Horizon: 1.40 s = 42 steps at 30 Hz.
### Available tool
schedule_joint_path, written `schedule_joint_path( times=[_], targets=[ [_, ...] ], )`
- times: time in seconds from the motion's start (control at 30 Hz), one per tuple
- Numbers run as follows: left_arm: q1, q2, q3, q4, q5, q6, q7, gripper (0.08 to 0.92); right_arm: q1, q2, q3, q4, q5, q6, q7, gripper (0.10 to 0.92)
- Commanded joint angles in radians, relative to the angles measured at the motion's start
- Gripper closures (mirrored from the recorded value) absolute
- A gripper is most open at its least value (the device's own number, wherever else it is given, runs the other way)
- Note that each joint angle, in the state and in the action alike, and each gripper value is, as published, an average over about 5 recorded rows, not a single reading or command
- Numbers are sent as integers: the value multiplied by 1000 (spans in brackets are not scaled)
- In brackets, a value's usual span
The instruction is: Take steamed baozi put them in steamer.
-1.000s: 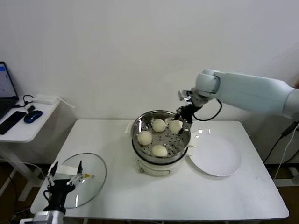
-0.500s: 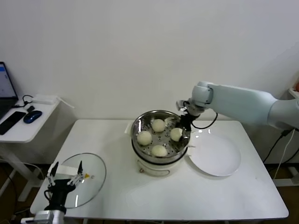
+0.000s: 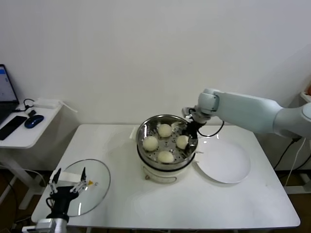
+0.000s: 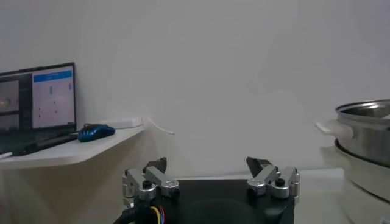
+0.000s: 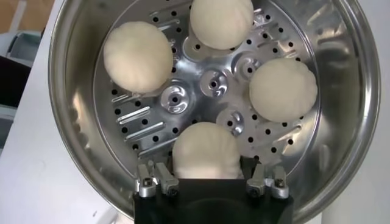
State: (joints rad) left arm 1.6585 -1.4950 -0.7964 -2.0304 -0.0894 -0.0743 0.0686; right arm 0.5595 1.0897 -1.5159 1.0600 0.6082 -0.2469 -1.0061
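- left gripper [image 3: 68, 187] parked at counter's 8 o'clock by the glass lid [image 3: 95, 180], jaws apart, empty.
- steamer [image 3: 166, 142] upright, mouth up, round, no long axis; all four steamed baozi [image 5: 206, 150] inside.
- right gripper [image 5: 210, 182] at steamer's 3 o'clock, jaws straddling last bun; clamped or released, cannot tell. Placing step ending; next needs a straight lift out.

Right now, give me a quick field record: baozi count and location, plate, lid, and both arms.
baozi in steamer: four, on the perforated floor
nearest baozi: between the right gripper fingers, resting on the floor
plate: bare, right of steamer
glass lid: on table, front left
left gripper: open, idle by the lid
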Motion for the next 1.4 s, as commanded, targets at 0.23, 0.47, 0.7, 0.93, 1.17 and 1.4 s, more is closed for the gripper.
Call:
schedule_joint_path(
  times=[0.23,0.47,0.7,0.93,1.17,1.4],
  targets=[
    [-2,1,1,-1,0,1,0,177,-11,6,12,-7,-1,0,5,281],
    [-2,2,0,1,0,1,0,177,25,13,6,-13,25,5,-18,204],
    [-5,1,2,-3,0,3,0,177,95,-5,-17,14,73,15,-38,202],
    [-4,1,3,-8,2,4,1,177,151,-69,-30,99,124,16,-36,203],
    [3,4,2,-15,2,3,0,177,182,-215,17,188,138,32,14,203],
    [2,2,3,-24,1,2,-5,177,-11,-436,290,284,89,68,188,203]
  ],
)
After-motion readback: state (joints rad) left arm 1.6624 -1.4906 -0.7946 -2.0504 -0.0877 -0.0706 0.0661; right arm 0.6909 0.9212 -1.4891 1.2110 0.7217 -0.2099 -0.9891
